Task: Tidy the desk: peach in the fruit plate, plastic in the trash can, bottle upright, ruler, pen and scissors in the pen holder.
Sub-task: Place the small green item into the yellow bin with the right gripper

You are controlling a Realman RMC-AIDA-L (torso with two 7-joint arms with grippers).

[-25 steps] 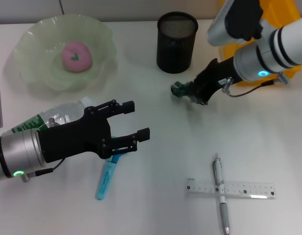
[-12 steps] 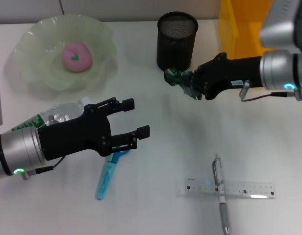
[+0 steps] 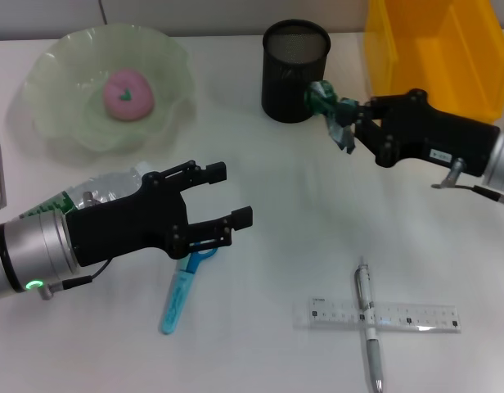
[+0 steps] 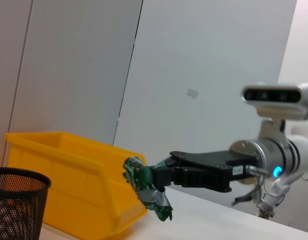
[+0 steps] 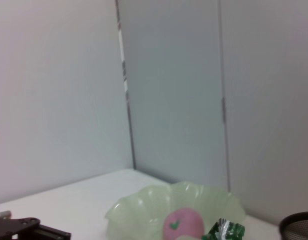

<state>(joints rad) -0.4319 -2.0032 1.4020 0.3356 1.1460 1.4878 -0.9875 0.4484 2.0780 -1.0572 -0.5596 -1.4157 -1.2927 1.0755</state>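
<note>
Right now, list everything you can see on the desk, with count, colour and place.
Fruit plate: one, pale green, far left.
Peach: one, pink, in the plate.
Pen holder: one, black mesh, far centre.
Trash can: one, yellow, far right.
Bottle: one, clear, green label, lying at left.
Scissors: one, blue, near left.
Pen: one, silver, across the ruler.
Ruler: one, clear, near right.
Plastic: one, green, held off the desk.
Left gripper: jaws open, over the scissors.
Right gripper: jaws shut on plastic.

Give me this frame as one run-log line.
right gripper: shut on plastic wrapper, lifted, beside pen holder | left gripper: open, over scissors | peach: in fruit plate
</note>
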